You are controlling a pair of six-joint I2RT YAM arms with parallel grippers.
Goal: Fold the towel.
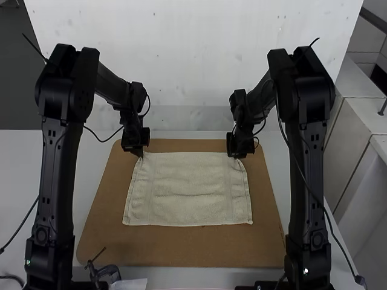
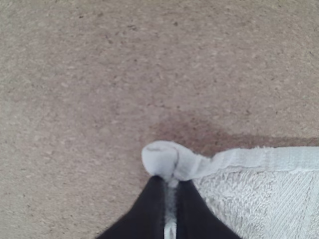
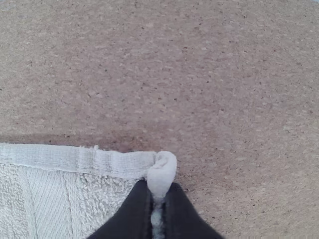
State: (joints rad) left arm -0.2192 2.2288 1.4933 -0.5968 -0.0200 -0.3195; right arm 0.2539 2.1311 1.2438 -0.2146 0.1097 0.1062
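Two far corners of towel [image 1: 190, 190] pinched, left end effector [image 1: 138, 152] on left one, right end effector [image 1: 234, 154] on right one, towel spread on brown board [image 1: 181, 248], board on tabletop [image 1: 18, 181]

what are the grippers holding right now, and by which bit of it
The towel: the left gripper pinches its far left corner, the right gripper its far right corner.
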